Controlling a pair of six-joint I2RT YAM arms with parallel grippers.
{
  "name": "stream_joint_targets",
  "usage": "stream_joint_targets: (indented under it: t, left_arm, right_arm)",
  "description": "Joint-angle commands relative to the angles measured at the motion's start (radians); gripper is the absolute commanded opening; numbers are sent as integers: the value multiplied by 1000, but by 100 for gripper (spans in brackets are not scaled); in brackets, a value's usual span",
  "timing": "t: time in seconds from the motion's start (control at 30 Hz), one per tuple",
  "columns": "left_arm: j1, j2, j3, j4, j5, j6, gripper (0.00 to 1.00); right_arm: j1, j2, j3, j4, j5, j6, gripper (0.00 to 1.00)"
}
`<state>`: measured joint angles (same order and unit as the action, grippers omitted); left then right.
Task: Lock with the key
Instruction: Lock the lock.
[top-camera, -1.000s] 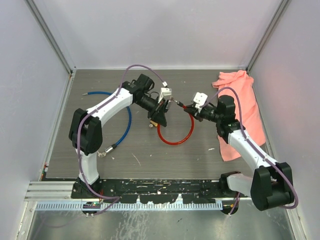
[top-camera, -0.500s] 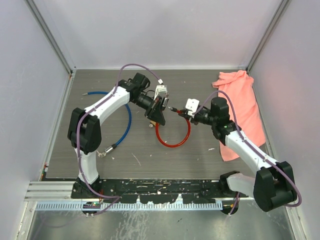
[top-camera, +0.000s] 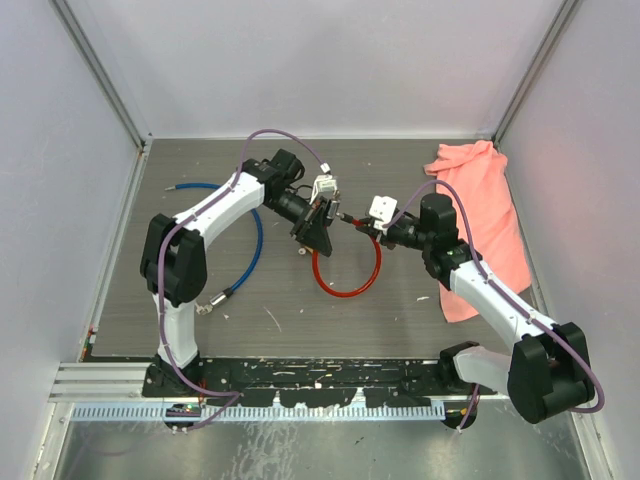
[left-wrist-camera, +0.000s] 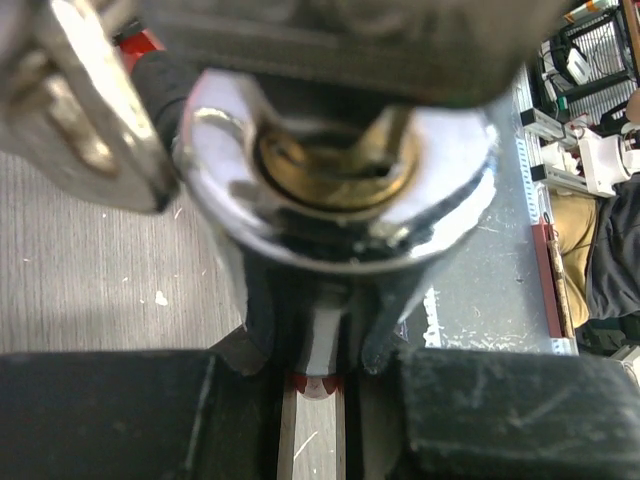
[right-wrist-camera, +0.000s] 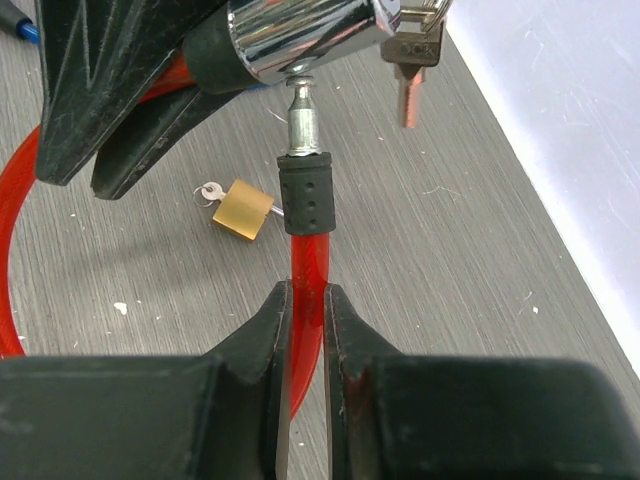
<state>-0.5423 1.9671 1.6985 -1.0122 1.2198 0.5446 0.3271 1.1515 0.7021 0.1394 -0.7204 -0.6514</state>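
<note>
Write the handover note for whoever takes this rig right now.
Left claw: shut on the lock body.
Right claw: shut on the red cable, just behind its black sleeve.
Pin: tip at the body's socket, most of it outside.
Keys: hanging beside the body, in neither claw.
Done: both parts gripped and lined up.
Left: push the pin home, then turn the key.
Leave the brass padlock on the table alone; it looks like no part of this job.
</note>
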Motion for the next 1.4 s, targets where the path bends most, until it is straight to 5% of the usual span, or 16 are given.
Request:
stream_joint_targets:
  t: [0.0, 0.73, 1.07, 1.37]
  left_arm:
    - [-22, 14, 67, -39, 51, 39, 0]
    - [21, 47, 191, -390, 186, 332, 0]
    - [19, 136, 321, -759, 230, 673, 0]
    - [22, 160, 347, -763, 222, 665, 0]
  right_arm:
    - [18, -24, 66, 44, -31, 18, 1]
    - [15, -83, 124, -55, -61, 28, 1]
    - [34, -75, 119, -58, -104, 30, 1]
    - [32, -88, 143, -94, -98, 22, 1]
